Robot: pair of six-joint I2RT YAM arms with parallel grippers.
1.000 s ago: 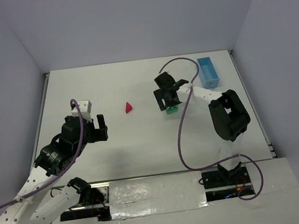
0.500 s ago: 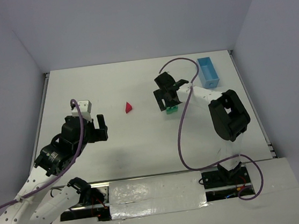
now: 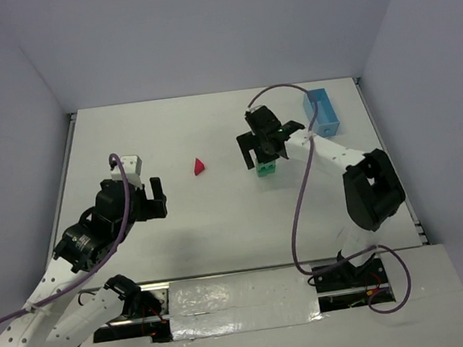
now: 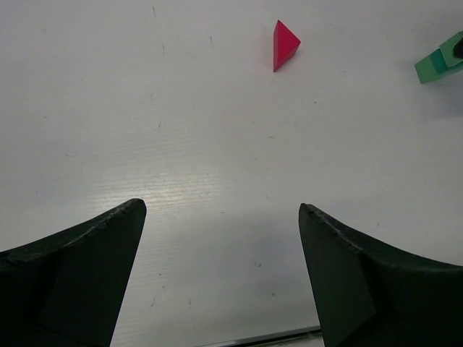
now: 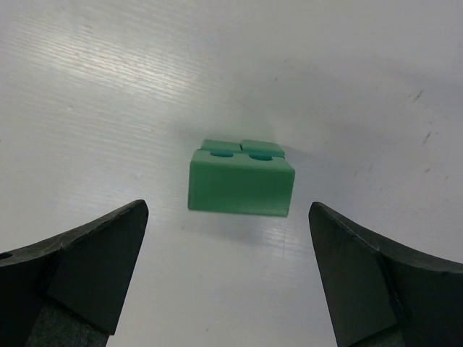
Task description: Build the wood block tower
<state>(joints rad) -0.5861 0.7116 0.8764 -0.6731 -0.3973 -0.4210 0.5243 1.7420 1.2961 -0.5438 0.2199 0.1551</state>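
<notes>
- We find the green blocks (image 3: 266, 169) gathered in one compact cluster on the white table (image 3: 221, 225), right of centre. They are the only assembled part of the wood block tower on show.
- In the right wrist view the green blocks (image 5: 241, 181) present a broad front face, with two smaller green pieces showing at the top edge behind it. We cannot tell the exact number of pieces.
- The red triangular piece (image 3: 199, 166) lies alone on the table, to the left of the green blocks and well apart from them. In the left wrist view the red piece (image 4: 284, 44) sits near the top of the frame, and the green blocks (image 4: 438, 63) show at the right edge.
- The right gripper (image 3: 267, 144) is poised directly above the green blocks. Its jaws are spread wide and grip nothing. In its own camera the right gripper (image 5: 228, 210) shows one finger to each side of the blocks, with bare table between fingers and wood.
- The left gripper (image 3: 146, 198) stands over the left part of the table, well apart from both the red piece and the green blocks. Its own view of the left gripper (image 4: 221, 210) shows the jaws fully parted over bare table, holding nothing.
- A light blue tray (image 3: 322, 111) rests near the far right corner, beyond the right arm.
- A purple cable (image 3: 293, 225) loops along the right arm.
</notes>
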